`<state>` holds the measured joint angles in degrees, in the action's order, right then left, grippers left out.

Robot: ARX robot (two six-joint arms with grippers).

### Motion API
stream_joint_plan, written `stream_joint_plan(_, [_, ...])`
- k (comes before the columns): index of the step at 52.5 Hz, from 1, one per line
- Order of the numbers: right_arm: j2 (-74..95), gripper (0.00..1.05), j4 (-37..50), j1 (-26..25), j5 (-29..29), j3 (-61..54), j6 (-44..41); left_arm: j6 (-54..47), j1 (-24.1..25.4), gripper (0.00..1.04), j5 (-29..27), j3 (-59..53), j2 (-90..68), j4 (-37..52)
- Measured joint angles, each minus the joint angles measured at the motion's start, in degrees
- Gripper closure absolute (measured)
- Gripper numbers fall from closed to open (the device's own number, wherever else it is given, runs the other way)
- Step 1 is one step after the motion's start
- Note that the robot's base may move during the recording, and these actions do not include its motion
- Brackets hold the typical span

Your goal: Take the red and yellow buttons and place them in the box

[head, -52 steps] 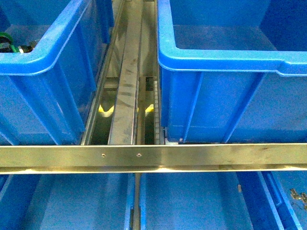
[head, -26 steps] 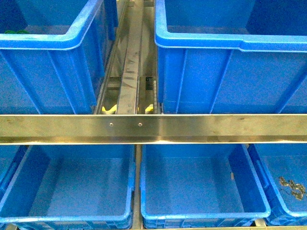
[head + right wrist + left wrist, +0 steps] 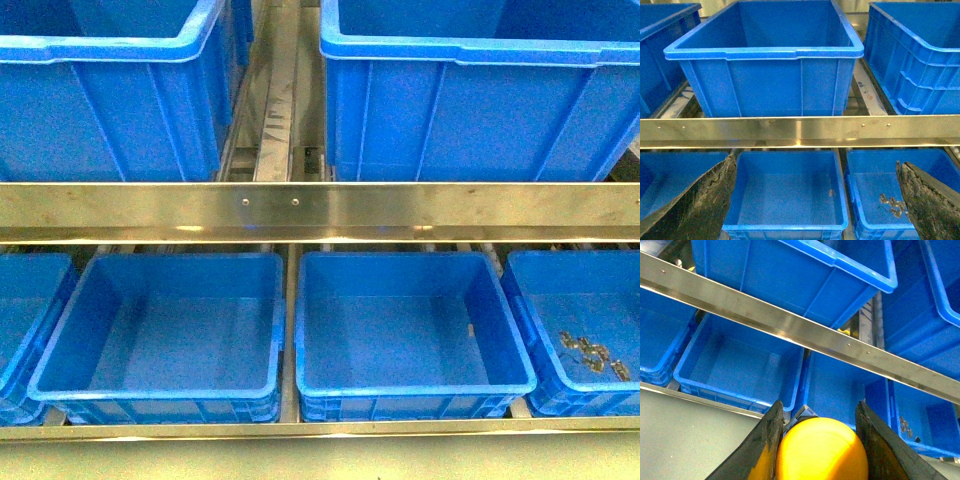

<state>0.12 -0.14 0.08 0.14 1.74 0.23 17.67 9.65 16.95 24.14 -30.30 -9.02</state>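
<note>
L tool point(image 3: 819, 412) is clamped on the yellow button point(image 3: 822, 452). The button sits between its two dark fingers point(image 3: 765, 445), touching both, w/ only the domed top showing. So the button is up in the tool, not in any box.

Just beyond the L fingertips a steel rail point(image 3: 790, 327) crosses the rack. Under the rail, ahead of the tool, runs a row of low boxes point(image 3: 735, 360). The nearest is open-topped w/ bare blue floor. Above the rail, further off, is a big upper box point(image 3: 790, 270). On the tool's near side there's a strip of grey floor point(image 3: 685, 435).

R tool point(image 3: 815, 161) has its fingers spread wide apart, nothing between them. Straight ahead & lower down is one low box point(image 3: 785, 195) w/ a tiny speck on its floor. The next box toward the robot's right point(image 3: 867, 172) holds a few small metal bits point(image 3: 890, 204), well apart from the R tool. Past the rail & higher stands another upper box point(image 3: 765, 80).

Front cam shows two upper boxes w/ a metal channel point(image 3: 275, 100) between them. Four low boxes sit under the rail, the bits in the far-right one.
</note>
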Motion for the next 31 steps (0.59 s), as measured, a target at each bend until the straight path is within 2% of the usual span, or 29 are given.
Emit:
stream_joint_plan(3, [0.0, 0.07, 0.0, 0.0, 0.0, 0.0, 0.0, 0.8, -1.7, 0.71, 3.4, -0.1, -0.9, 4.4])
stream_joint_plan(6, [-0.1, 0.07, 0.0, 0.0, 0.0, 0.0, 0.0, 4.8, -1.1, 0.71, 10.0, 1.0, -4.9, 13.9])
stream_joint_plan(8, [0.0, 0.07, 0.0, 0.0, 0.0, 0.0, 0.0, 9.6, -0.5, 0.71, 12.4, 2.7, -9.9, 21.3])
stream_joint_plan(14, [0.0, 0.07, 0.0, 0.0, 0.0, 0.0, 0.0, 19.0, -0.7, 0.71, 13.5, 8.0, -21.7, 36.7])
stream_joint_plan(19, [0.0, 0.07, 0.0, 0.0, 0.0, 0.0, 0.0, 28.1, -3.8, 0.71, 12.7, 15.9, -35.9, 49.4])
stream_joint_plan(31, [0.0, 0.07, 0.0, 0.0, 0.0, 0.0, 0.0, 39.8, -15.3, 0.71, 13.1, 33.9, -55.7, 60.3])
